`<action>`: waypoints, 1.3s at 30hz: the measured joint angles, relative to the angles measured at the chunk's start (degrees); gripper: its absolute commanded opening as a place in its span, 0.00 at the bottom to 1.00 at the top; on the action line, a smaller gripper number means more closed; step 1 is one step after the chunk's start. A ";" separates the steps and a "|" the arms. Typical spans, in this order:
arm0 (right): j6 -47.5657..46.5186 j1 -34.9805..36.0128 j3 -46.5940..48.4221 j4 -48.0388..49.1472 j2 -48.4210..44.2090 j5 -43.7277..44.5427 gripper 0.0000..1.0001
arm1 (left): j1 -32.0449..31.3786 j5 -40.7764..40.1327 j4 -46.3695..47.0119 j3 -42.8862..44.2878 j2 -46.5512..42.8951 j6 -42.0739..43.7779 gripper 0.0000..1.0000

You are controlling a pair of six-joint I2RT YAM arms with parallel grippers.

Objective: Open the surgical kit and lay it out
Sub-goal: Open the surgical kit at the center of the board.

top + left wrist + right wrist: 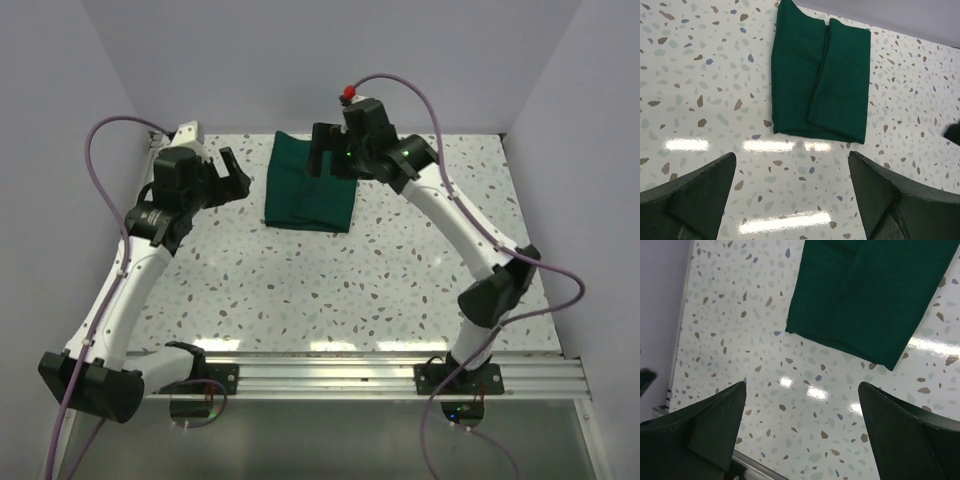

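Along the near edge runs an aluminium rail (pixel 350 375) carrying both arm bases. Beyond it lies the table (pixel 300 290), a glossy white surface flecked with brown, grey and blue chips and showing bright streaks of reflected light.

The left gripper (pixel 228 172) hangs over bare tabletop with its fingers spread wide and nothing between them. In its wrist view the dark green cloth wrap (pixel 820 80) lies flat straight ahead of the gap, apart from the fingertips. It is folded into a rectangle, with one flap overlapping the other along a lengthwise seam.

The right gripper (pixel 325 150) is also spread wide and holds nothing. In the top view it sits over the wrap's far right part. In its own wrist view a corner of the wrap lies ahead, reaching off to the right. It does not touch the cloth.

Purple cables (pixel 110 135) loop off both arms. Plain pale lavender walls (pixel 300 60) close in the table at the back and on both sides.
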 measured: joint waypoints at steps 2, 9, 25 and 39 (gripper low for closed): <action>0.00 2.38 5.29 -2.95 6.62 1.81 0.97 | -0.11 0.35 -2.08 -0.39 -2.97 0.33 0.96; 0.33 6.51 23.74 -12.50 27.54 6.27 0.92 | -0.11 1.20 -8.15 -4.59 -11.67 -0.28 0.90; 2.60 6.84 32.54 -12.09 43.85 9.27 0.71 | -0.11 1.14 -20.87 -6.58 -21.35 -0.61 0.88; 3.23 7.06 34.23 -8.74 52.76 11.10 0.56 | -0.11 -3.34 -24.48 -6.75 -21.24 -0.61 0.88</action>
